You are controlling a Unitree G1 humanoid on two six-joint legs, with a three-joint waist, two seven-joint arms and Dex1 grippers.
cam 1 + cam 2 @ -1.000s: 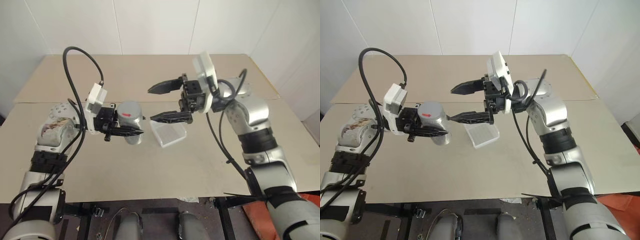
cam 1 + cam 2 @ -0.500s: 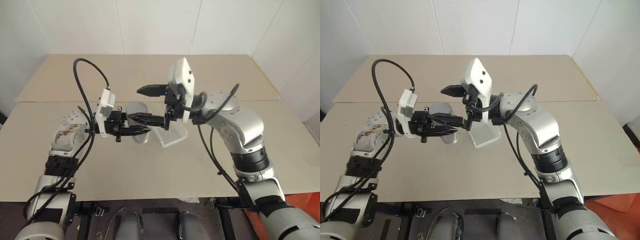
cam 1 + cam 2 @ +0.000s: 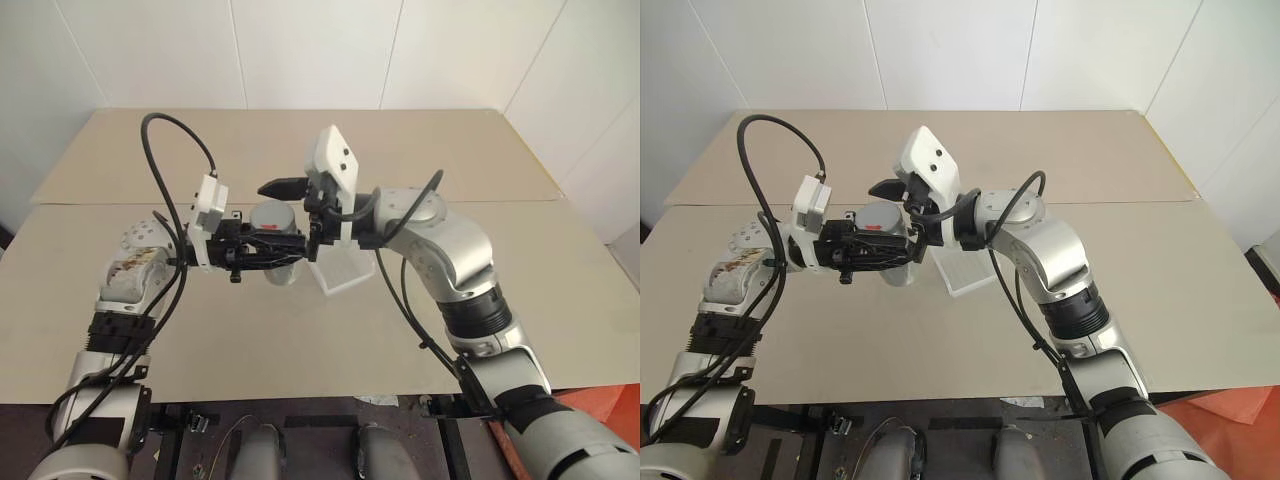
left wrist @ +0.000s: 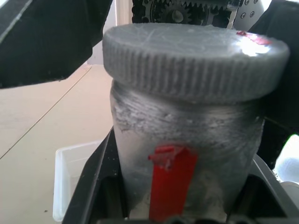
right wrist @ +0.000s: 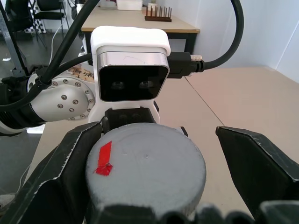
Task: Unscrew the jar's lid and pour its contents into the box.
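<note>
My left gripper (image 3: 281, 250) is shut on the jar (image 4: 187, 135), a silver-grey cylinder with a red stripe, and holds it upright above the table. The grey lid (image 5: 145, 168) with its red patch sits screwed on top. From the other side my right gripper (image 5: 156, 136) stands open, its black fingers (image 5: 70, 163) flanking the lid with a gap on one side only. The clear box (image 3: 345, 270) rests on the table just right of the jar and below the right wrist. The contents are hidden inside the jar.
The beige table (image 3: 300, 340) stretches wide around the box, with a seam across it behind the arms. Black cables (image 3: 165, 150) loop up from both wrists. White walls stand behind the table.
My right gripper has swung left, from beside the box to straddling the jar's lid, staying open. The left gripper has kept its hold on the jar, almost still.
</note>
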